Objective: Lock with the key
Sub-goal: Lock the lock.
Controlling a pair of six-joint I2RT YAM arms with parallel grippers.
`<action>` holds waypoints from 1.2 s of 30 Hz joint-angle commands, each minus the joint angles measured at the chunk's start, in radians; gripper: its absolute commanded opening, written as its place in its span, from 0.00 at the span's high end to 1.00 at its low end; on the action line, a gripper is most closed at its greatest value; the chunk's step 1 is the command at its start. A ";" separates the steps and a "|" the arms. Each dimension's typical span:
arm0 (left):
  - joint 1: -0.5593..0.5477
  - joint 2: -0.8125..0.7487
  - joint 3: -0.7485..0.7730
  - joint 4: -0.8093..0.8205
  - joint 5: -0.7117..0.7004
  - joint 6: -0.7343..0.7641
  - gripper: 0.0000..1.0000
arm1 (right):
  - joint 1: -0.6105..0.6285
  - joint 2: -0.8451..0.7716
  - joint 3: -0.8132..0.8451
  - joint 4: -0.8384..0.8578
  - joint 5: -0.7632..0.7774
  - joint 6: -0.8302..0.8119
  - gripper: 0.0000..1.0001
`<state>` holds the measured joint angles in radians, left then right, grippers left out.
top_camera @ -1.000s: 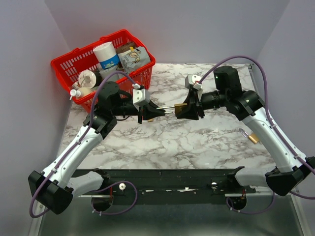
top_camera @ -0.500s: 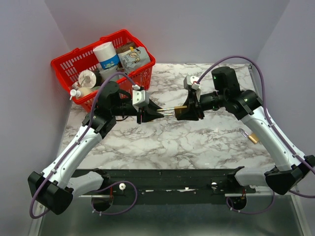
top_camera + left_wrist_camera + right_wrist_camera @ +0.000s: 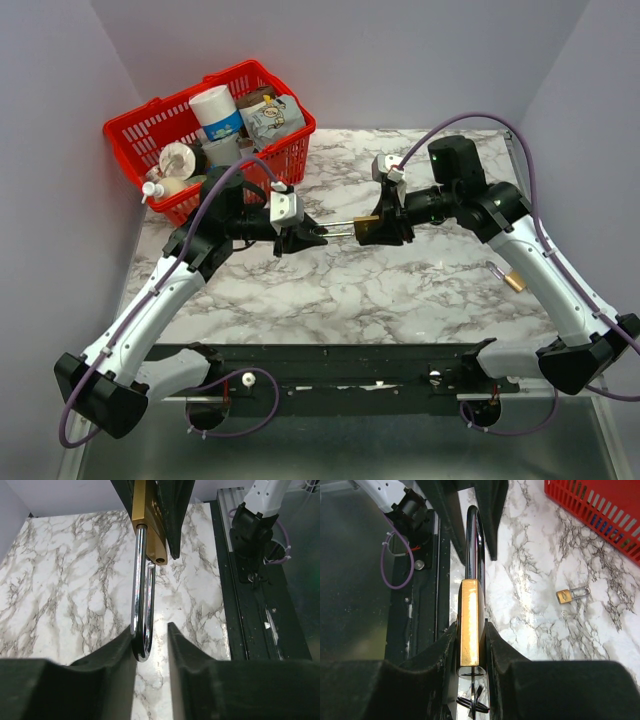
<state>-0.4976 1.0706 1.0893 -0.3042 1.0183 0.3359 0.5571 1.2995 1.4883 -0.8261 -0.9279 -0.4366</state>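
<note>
Padlock (image 3: 469, 615) sits clamped in your right claw (image 3: 470, 629); your left claw (image 3: 150, 632) stands apart, fingers either side of the shackle (image 3: 136, 590), above the desk (image 3: 400, 290).

I work over a white tabletop (image 3: 400, 290) veined in grey, filling the middle of the frame. Plain pale lilac walls close me in: a back wall (image 3: 350, 50) across the top, a left wall (image 3: 50, 220) and a right wall (image 3: 590, 110). The light is soft and even. A dull metal sheet (image 3: 350, 450) runs along the bottom edge.

High rear overview, two close wrist views facing each other, sharing padlock (image 3: 147, 510)
</note>
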 commanded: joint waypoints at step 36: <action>-0.151 0.161 0.012 0.677 -0.075 -0.538 1.00 | 0.099 0.099 0.023 0.130 -0.146 0.024 0.99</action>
<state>-0.5270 1.1786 1.0523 0.0063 1.0416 -0.1299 0.5373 1.3178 1.4914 -0.8165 -0.9173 -0.4229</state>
